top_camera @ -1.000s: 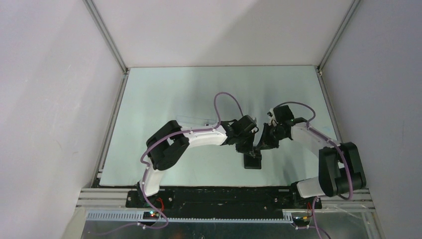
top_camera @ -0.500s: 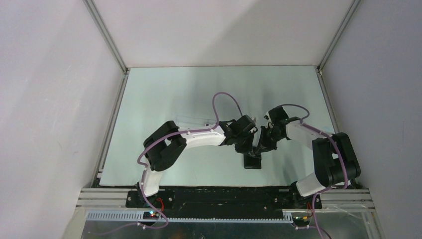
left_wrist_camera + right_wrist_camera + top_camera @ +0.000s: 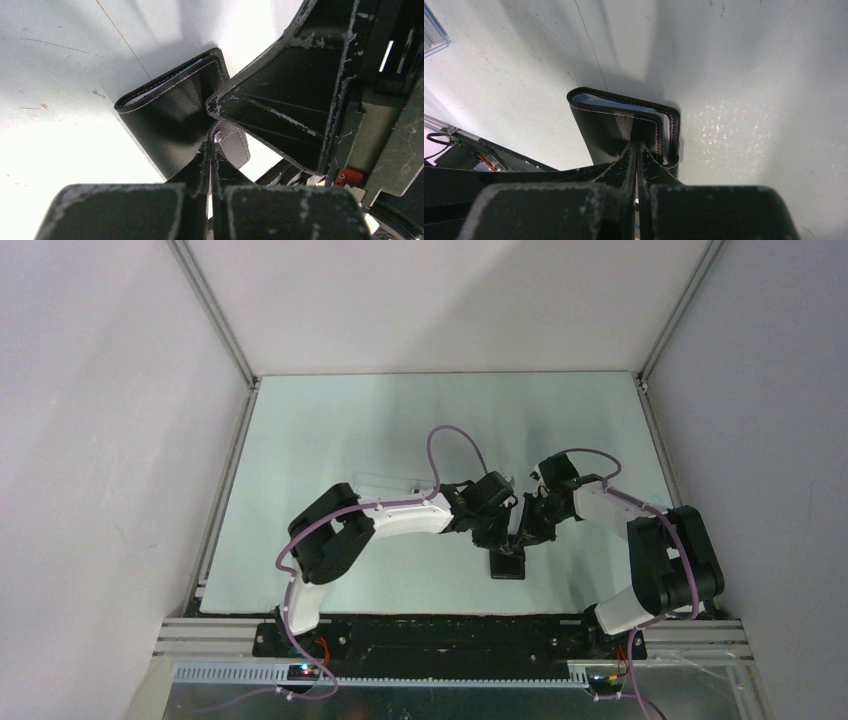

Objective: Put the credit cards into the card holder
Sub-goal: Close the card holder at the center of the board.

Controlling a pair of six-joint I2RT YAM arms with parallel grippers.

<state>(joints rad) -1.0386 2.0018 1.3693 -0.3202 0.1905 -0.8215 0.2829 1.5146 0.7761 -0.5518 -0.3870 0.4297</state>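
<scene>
Right elbow has swung inward; wallet (image 3: 507, 565) unmoved, folded on the table (image 3: 330, 440), pale cards (image 3: 148, 94) tucked inside. Left gripper (image 3: 210, 150) and right gripper (image 3: 638, 150) both pinched closed, tips against wallet, grip unclear. Probably left: fastening snap tab (image 3: 235, 147).

— How is the light from above?
— Soft and even. The table (image 3: 330, 440) reads pale green, with faint shadows under the arms (image 3: 400, 512).
— And at the wrists?
— Harsher. Glare bleaches the surface, the card holder (image 3: 170, 115) throws a dark shadow, and the near fingers (image 3: 549, 210) blur.
</scene>
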